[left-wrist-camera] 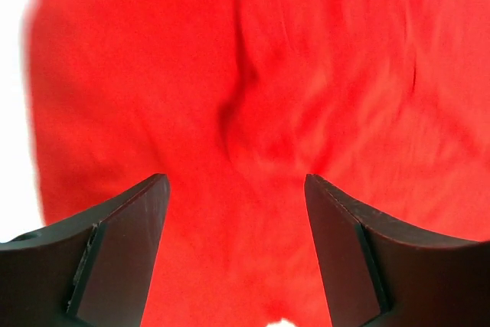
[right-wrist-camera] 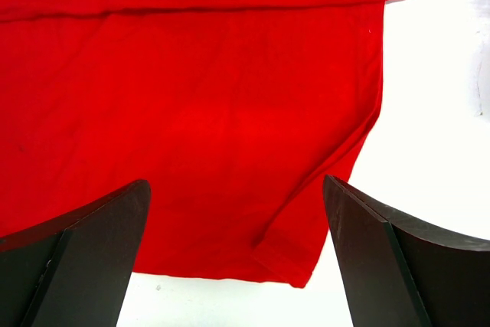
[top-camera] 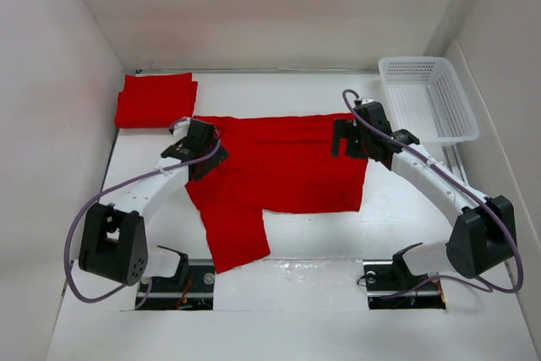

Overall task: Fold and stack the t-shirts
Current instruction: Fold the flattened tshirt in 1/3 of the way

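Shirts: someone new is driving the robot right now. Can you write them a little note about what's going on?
Left gripper: open, empty, above the left side of the loose shirt.
Right gripper: open, empty, above its right edge.
Loose shirt: spread out in the middle, not folded up yet.
Folded shirt: far left corner.
Basket: far right, nothing in it.
Done: one shirt folded.
Left: fold the loose shirt and stack it on the folded one.
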